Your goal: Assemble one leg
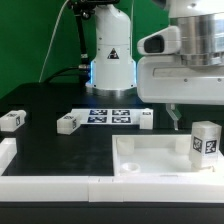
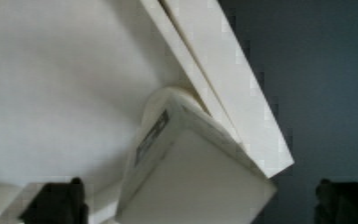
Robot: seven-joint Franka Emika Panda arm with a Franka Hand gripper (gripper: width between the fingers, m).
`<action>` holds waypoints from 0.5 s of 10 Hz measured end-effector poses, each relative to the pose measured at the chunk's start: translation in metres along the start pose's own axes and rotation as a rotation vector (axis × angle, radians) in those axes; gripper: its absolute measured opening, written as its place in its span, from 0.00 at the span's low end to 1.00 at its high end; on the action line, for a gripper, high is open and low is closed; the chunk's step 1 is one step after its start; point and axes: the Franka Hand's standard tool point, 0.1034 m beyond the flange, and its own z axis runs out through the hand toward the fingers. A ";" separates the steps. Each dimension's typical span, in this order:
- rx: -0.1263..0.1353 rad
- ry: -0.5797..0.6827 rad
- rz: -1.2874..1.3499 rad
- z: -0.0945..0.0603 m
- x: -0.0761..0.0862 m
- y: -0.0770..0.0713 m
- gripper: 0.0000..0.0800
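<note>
Right now my gripper (image 1: pixel 176 118) hangs with its jaws spread wide and nothing clamped. In the wrist view the two dark fingertips (image 2: pixel 59 200) sit far apart, and white plastic and a strip of the dark table fill the space between them.

The leg (image 1: pixel 205 141) stands upright in the tray-like part (image 1: pixel 160 152), at the corner toward three o'clock in the exterior view, with its black-and-white tag facing the camera. The one finger (image 1: pixel 172 118) I can see from outside is down just beside the leg, at about its ten o'clock, and looks clear of it. The wrist view shows a white block with a rounded edge close under me, lying against the tray's raised wall.

Three more legs lie on the black table (image 1: pixel 60 150). One (image 1: pixel 12 120) is at nine o'clock. One (image 1: pixel 68 123) is nearer the middle. One (image 1: pixel 146 120) is just off the tray's far edge. The marker board (image 1: pixel 110 116) lies flat between the last two. My base (image 1: pixel 110 60) rises at twelve o'clock. A white rail (image 1: pixel 50 185) runs along the near edge from six toward nine o'clock.
</note>
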 end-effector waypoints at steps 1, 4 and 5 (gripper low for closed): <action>-0.016 0.007 -0.122 0.001 -0.002 -0.003 0.81; -0.032 0.007 -0.409 0.002 -0.003 -0.003 0.81; -0.032 0.005 -0.520 0.002 -0.001 0.000 0.81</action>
